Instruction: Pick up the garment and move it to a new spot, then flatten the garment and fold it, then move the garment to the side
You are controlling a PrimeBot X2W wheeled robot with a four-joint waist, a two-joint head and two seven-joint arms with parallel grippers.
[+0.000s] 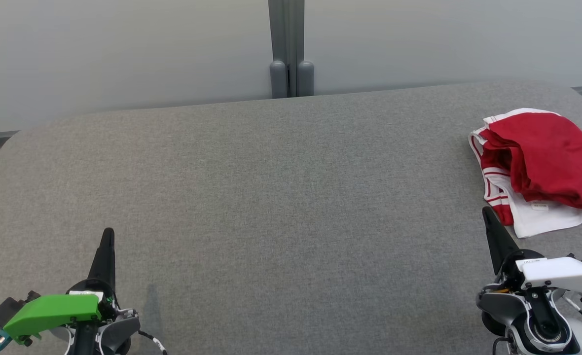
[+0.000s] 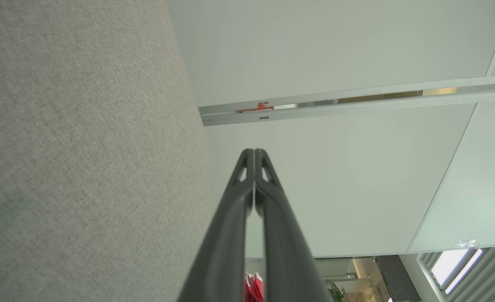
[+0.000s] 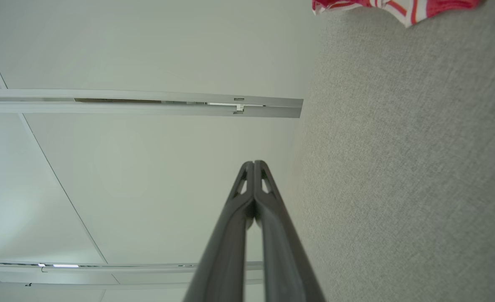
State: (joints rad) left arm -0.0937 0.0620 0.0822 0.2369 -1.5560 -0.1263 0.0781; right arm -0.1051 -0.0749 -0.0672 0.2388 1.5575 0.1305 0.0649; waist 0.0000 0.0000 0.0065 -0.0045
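A red and white garment (image 1: 537, 165) lies folded at the far right of the grey fabric table (image 1: 281, 207). Its striped edge also shows at the top of the right wrist view, garment (image 3: 398, 6). My right gripper (image 1: 486, 212) is shut and empty, its tip just short of the garment's near white corner. My left gripper (image 1: 107, 232) is shut and empty at the lower left, far from the garment. In the wrist views both pairs of fingers, left gripper (image 2: 254, 152) and right gripper (image 3: 254, 163), are pressed together with nothing between them.
A pale wall panel with a grey post (image 1: 287, 49) runs behind the table's rounded far edge. The grey table surface stretches wide between the two grippers.
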